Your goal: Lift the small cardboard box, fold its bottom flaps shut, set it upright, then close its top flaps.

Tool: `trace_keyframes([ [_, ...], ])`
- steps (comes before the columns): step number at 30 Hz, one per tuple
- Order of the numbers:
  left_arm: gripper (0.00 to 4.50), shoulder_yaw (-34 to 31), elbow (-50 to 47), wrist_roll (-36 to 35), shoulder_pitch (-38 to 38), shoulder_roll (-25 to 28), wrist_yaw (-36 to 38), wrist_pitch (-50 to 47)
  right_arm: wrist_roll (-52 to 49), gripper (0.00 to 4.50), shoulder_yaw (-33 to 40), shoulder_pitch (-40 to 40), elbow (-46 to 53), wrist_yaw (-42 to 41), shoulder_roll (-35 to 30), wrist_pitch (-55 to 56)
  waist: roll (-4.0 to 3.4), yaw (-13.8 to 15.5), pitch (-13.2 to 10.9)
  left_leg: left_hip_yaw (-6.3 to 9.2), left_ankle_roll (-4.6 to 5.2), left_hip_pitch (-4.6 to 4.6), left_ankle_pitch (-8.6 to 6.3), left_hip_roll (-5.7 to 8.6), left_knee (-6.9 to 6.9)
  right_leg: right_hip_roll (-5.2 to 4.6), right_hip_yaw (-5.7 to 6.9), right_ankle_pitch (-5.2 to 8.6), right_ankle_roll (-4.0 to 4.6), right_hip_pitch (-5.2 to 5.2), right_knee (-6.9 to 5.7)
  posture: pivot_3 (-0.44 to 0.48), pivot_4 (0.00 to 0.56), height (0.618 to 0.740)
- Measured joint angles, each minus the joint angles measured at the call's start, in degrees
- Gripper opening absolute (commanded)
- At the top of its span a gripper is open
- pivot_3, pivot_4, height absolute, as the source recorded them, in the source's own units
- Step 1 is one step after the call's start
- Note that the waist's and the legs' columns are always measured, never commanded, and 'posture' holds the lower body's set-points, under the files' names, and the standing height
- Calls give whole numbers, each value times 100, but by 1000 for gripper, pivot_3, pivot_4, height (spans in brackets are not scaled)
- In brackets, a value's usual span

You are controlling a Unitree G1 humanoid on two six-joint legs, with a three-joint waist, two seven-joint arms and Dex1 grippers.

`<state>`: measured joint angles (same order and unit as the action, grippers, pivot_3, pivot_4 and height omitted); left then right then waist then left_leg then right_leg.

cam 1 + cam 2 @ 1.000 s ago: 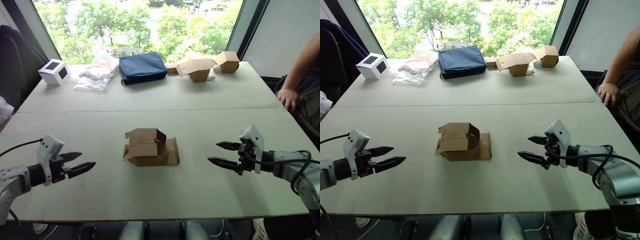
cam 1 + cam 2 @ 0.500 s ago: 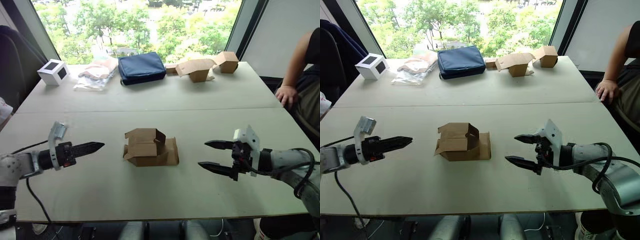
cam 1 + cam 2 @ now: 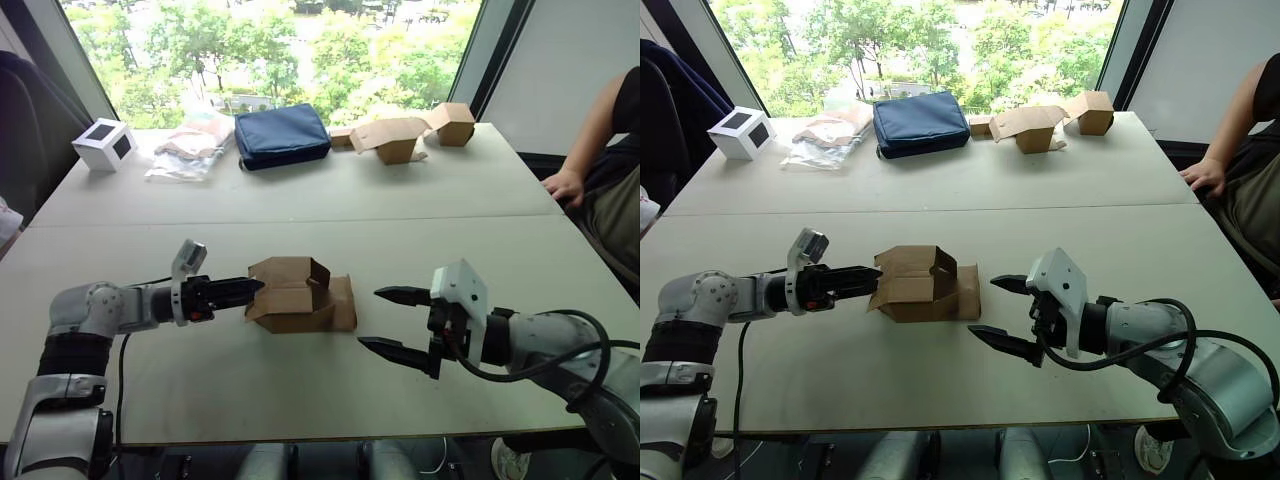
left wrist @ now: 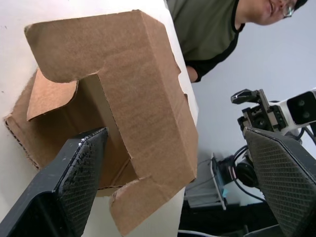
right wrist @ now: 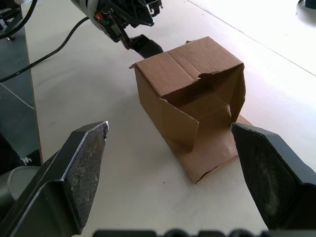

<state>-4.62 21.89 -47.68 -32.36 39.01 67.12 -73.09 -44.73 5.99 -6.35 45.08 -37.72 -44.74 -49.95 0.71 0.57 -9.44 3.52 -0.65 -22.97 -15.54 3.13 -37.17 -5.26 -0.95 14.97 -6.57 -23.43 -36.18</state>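
The small cardboard box (image 3: pixel 293 294) lies on its side at the middle of the table, its open end turned to the right. One flap (image 3: pixel 346 302) of that end lies flat on the table; I cannot tell top flaps from bottom flaps. My left gripper (image 3: pixel 250 285) is open at the box's left side, with a flap edge (image 4: pixel 123 148) between its fingers (image 4: pixel 81 163). Open too is my right gripper (image 3: pixel 372 318), a short way right of the open end. Through that end (image 5: pixel 197 101) the right wrist view looks into the bare inside.
Along the far edge stand a white cube (image 3: pixel 106 143), plastic-wrapped packs (image 3: pixel 190 150), a navy pouch (image 3: pixel 282 135) and two other open cartons (image 3: pixel 400 137) (image 3: pixel 455 122). A person sits at the right with a hand (image 3: pixel 562 185) on the table's edge.
My left gripper has moved right, up to the box's left side. My right gripper has moved left toward the open end. The person's hand has shifted slightly.
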Motion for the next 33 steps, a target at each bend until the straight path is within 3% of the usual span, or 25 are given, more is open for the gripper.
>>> trace_keyframes([
  [15, 4500, 149, 636, 237, -440, -545, 119, 244, -32, 4278, -78, 4, -13, 187, -2, 29, 1, 2, 0, 0, 1, -1, 1, 0, -6, 18, 2, 0, -1, 1, -3, 0, 150, 740],
  [16, 4119, 156, 658, 251, -443, -557, 141, 249, -20, 4500, -102, -3, -25, 186, -2, 33, 1, -1, 0, 0, 1, -1, 1, 0, -6, 18, 2, 0, -1, 1, -3, 0, 150, 740],
  [18, 3814, 157, 680, 271, -443, -558, 151, 255, 14, 4500, -114, -3, -30, 185, -2, 36, 1, -2, 0, 0, 1, -1, 1, 0, -6, 19, 2, 0, -1, 1, -3, 0, 150, 740],
  [22, 2136, 156, 683, 272, -471, -565, 166, 240, 93, 4500, -140, -2, -51, 166, -2, 79, 1, 0, 0, 0, 1, -1, 1, 0, -7, 19, 2, 0, -1, 1, -3, 0, 150, 740],
  [33, 2136, 183, 871, 393, -585, -802, 312, 388, 345, 4500, -301, 136, -147, 59, -4, 297, 1, 4, 1, 0, 1, 0, 1, 0, -9, 22, 3, -1, -1, 2, -5, 0, 150, 740],
])
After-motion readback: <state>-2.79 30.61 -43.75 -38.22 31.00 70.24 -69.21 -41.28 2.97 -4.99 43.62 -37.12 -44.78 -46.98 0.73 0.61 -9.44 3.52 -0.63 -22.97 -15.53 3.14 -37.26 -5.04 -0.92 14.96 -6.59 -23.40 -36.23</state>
